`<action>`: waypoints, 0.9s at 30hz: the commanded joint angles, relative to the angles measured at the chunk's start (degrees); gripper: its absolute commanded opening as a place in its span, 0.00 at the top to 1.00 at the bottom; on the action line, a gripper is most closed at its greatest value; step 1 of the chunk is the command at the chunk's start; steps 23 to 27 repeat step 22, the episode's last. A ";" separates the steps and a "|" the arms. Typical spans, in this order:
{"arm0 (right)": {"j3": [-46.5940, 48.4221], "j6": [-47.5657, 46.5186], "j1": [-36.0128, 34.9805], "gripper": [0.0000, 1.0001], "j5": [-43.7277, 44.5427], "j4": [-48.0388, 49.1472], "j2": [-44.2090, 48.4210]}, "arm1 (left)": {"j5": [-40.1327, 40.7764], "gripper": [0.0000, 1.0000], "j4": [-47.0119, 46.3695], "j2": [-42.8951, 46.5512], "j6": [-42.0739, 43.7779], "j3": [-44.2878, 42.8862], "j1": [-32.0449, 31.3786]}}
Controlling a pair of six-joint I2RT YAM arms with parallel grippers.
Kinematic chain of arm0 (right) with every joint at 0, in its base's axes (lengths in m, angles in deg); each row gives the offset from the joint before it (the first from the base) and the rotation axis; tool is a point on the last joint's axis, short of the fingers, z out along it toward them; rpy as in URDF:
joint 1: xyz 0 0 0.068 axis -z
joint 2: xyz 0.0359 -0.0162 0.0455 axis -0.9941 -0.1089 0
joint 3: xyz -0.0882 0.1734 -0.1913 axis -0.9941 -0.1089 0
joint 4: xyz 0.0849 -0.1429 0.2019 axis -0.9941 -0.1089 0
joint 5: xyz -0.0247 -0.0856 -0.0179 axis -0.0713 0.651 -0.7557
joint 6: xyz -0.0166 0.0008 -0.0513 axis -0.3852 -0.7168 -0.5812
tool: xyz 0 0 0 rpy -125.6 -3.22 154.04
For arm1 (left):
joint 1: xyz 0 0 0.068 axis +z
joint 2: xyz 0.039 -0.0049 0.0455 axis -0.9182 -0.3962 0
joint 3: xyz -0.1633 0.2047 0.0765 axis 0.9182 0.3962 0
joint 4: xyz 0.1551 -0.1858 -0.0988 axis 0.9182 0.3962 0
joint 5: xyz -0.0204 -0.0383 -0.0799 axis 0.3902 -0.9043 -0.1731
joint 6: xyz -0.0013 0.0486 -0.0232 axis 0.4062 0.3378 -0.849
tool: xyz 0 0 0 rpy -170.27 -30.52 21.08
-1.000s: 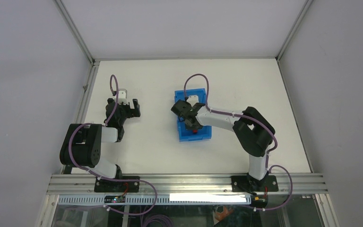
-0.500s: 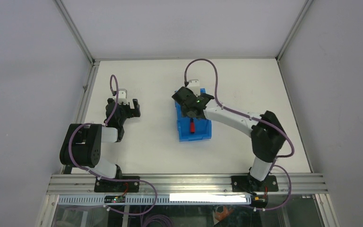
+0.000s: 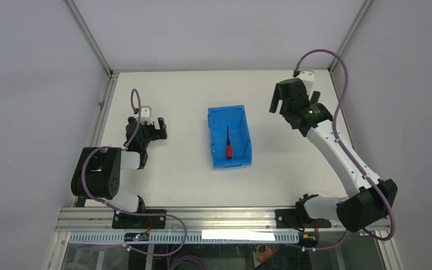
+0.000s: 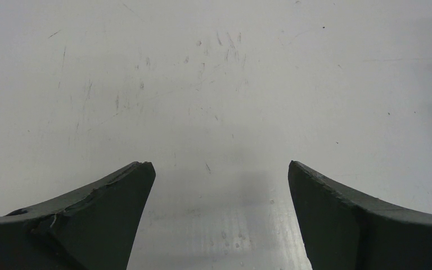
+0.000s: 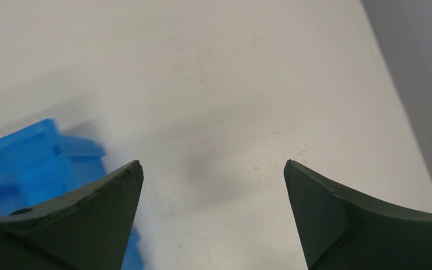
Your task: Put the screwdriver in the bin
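Observation:
The screwdriver (image 3: pixel 228 144) lies inside the blue bin (image 3: pixel 243 125), red handle toward the near end, black shaft pointing away. The bin stands in the middle of the white table, and one of its corners (image 5: pixel 31 163) shows at the left of the right wrist view. My right gripper (image 3: pixel 277 103) is raised to the right of the bin near the back right corner, open, with bare table between its fingers (image 5: pixel 211 171). My left gripper (image 3: pixel 158 125) rests at the left of the table, open over bare tabletop (image 4: pixel 219 169).
White tabletop (image 3: pixel 180 169) surrounded by grey enclosure walls, with a metal rail (image 3: pixel 225 216) along the near edge. The right wall (image 5: pixel 422 84) is close to my right gripper. Purple cables loop over both arms.
My right gripper opened and let go of the screwdriver in the bin, then rose and swung away to the back right. The left arm has not moved.

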 commanded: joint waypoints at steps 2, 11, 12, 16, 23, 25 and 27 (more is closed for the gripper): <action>-4.78 -6.23 14.19 0.01 -5.90 -2.03 7.38 | -0.34 0.01 -1.50 1.70 -0.97 -0.02 -0.45; -7.46 -5.17 20.97 0.01 -13.85 -1.64 10.68 | -0.34 0.01 -1.50 1.65 -0.96 -0.02 -0.45; -8.14 -5.08 20.95 0.01 -13.42 -1.05 11.31 | -0.35 0.01 -1.50 1.70 -0.98 -0.02 -0.51; -10.80 -4.70 20.94 0.01 -14.46 0.68 13.55 | -0.33 0.01 -1.50 1.66 -0.96 -0.02 -0.46; -10.94 -3.15 20.94 0.01 -13.35 -0.27 12.04 | -0.31 0.01 -1.50 1.68 -0.96 -0.02 -0.52; -10.94 -3.15 20.94 0.01 -13.35 -0.27 12.04 | -0.31 0.01 -1.50 1.68 -0.96 -0.02 -0.52; -10.94 -3.15 20.94 0.01 -13.35 -0.27 12.04 | -0.31 0.01 -1.50 1.68 -0.96 -0.02 -0.52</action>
